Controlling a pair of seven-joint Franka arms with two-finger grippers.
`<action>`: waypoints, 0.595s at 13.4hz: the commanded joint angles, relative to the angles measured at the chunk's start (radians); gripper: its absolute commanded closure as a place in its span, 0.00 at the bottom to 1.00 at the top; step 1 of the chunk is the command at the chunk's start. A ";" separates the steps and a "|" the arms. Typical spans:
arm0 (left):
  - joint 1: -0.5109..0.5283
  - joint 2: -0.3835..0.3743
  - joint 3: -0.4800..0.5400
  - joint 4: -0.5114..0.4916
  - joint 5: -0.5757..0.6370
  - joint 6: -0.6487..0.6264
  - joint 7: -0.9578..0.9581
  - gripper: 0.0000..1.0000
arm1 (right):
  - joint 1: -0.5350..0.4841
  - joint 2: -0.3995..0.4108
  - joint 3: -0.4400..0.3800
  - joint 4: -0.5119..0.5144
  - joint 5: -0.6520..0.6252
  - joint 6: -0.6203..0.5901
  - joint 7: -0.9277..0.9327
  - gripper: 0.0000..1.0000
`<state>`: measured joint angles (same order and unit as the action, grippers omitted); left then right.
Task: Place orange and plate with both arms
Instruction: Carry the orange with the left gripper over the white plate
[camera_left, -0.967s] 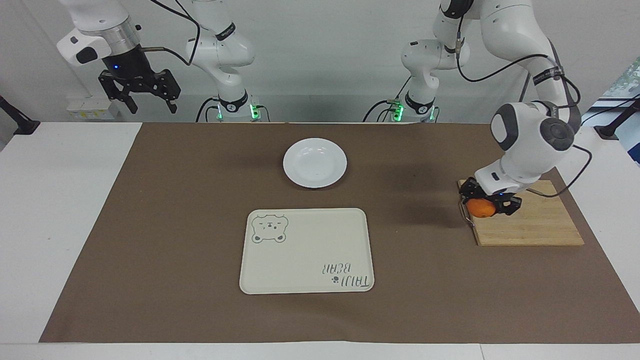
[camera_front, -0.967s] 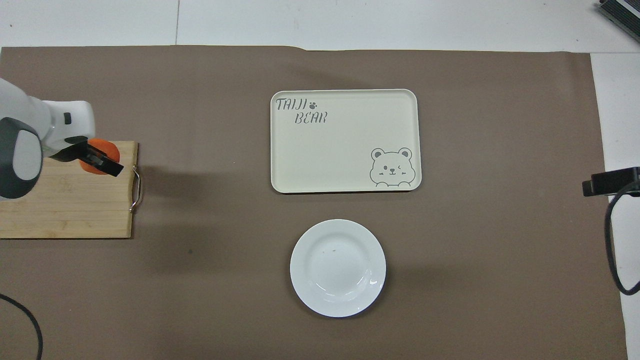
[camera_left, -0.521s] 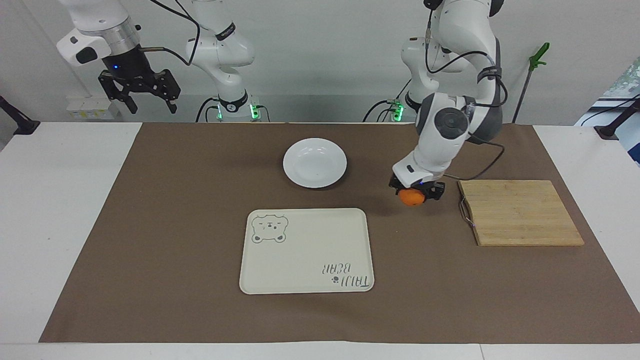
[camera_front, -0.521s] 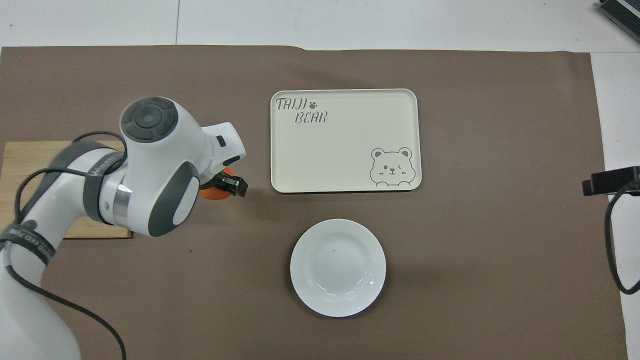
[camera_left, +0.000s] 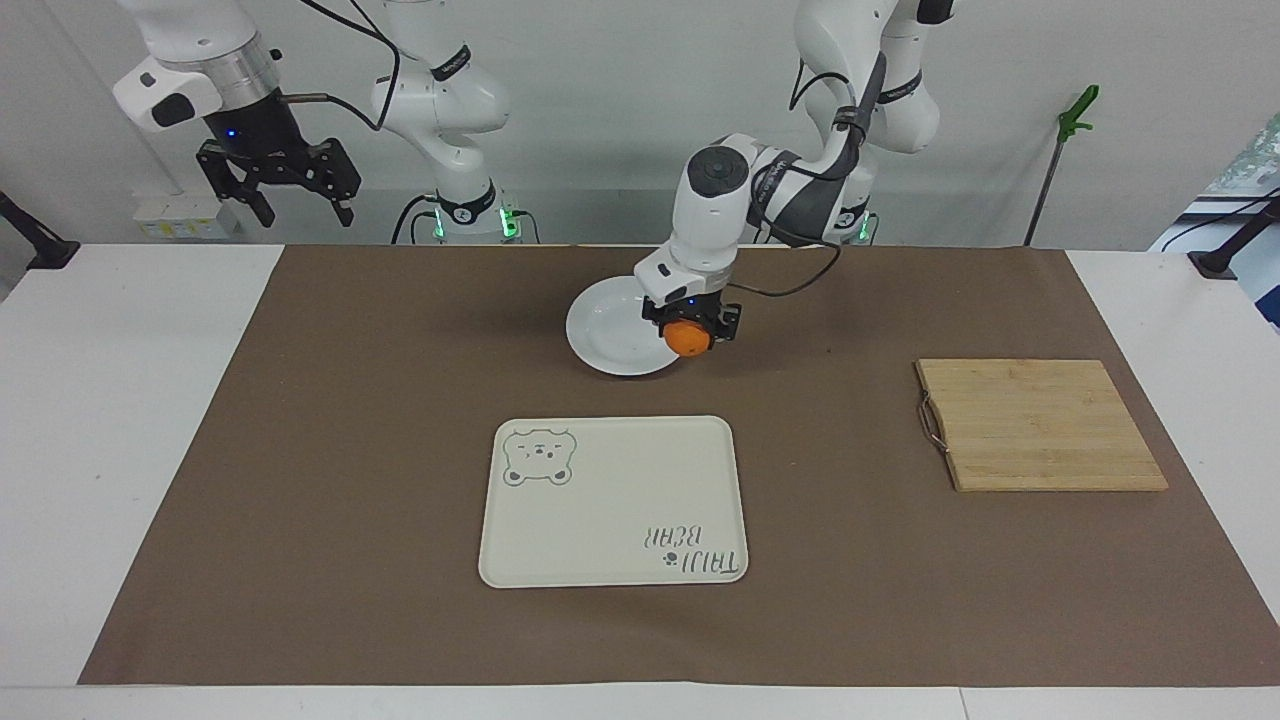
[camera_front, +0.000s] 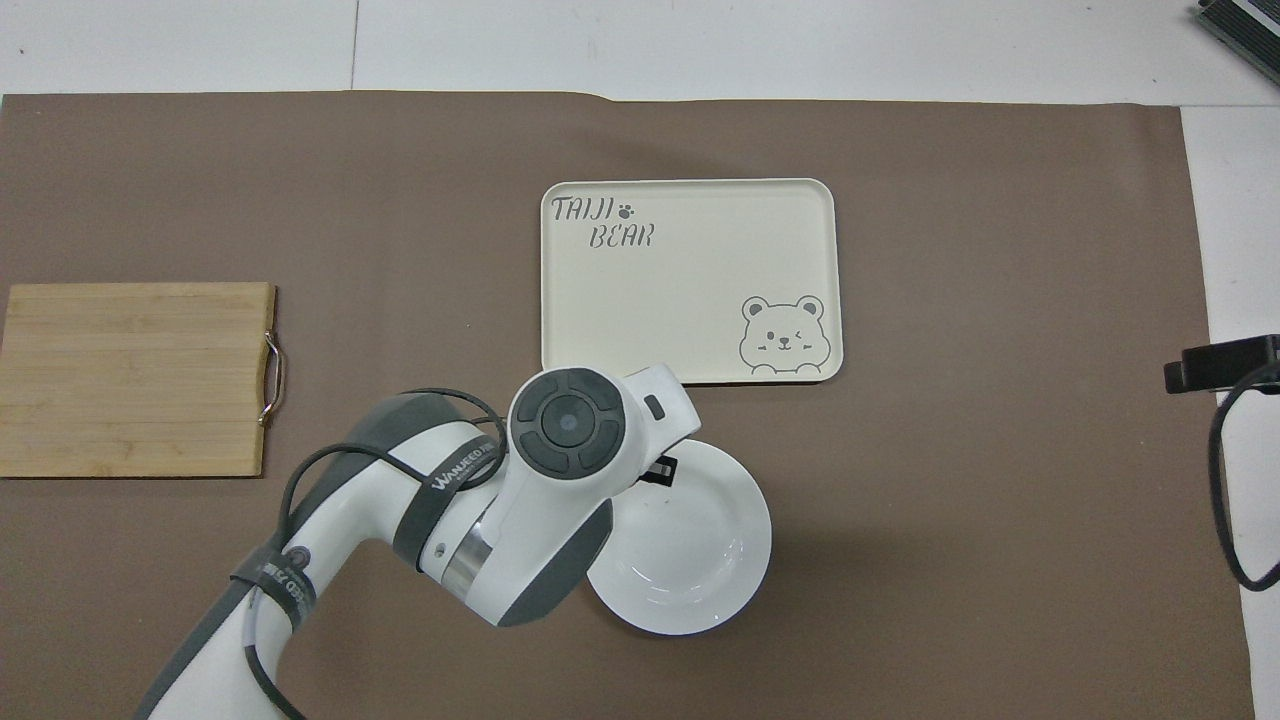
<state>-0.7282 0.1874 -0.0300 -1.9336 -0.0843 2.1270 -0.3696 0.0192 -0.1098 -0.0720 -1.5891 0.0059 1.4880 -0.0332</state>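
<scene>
— Where was the orange (camera_left: 688, 338)?
— Pinched between the black fingers of the left gripper (camera_left: 690, 335), a small round fruit hanging over the rim of the glossy white round plate (camera_left: 610, 335).
— And the right gripper (camera_left: 279, 180)?
— It waited high over the table's bare white edge, fingers spread wide and holding nothing.
— Below the held fruit?
— The cream rectangular bear-print tray (camera_left: 610, 520) lay farther from the robots than the plate; the slatted bamboo board (camera_left: 1040, 425) sat toward the left arm's end.
</scene>
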 joint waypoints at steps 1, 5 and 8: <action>-0.066 0.003 0.019 -0.047 -0.018 0.065 -0.035 1.00 | -0.007 -0.010 0.006 0.000 -0.009 -0.011 -0.021 0.00; -0.123 0.040 0.019 -0.053 -0.041 0.080 -0.037 0.99 | -0.007 -0.010 0.006 0.000 -0.009 -0.011 -0.021 0.00; -0.158 0.079 0.019 -0.053 -0.046 0.129 -0.037 0.87 | -0.007 -0.010 0.006 0.000 -0.009 -0.011 -0.021 0.00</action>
<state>-0.8589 0.2596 -0.0298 -1.9703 -0.1167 2.2125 -0.3996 0.0192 -0.1098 -0.0720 -1.5891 0.0059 1.4880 -0.0332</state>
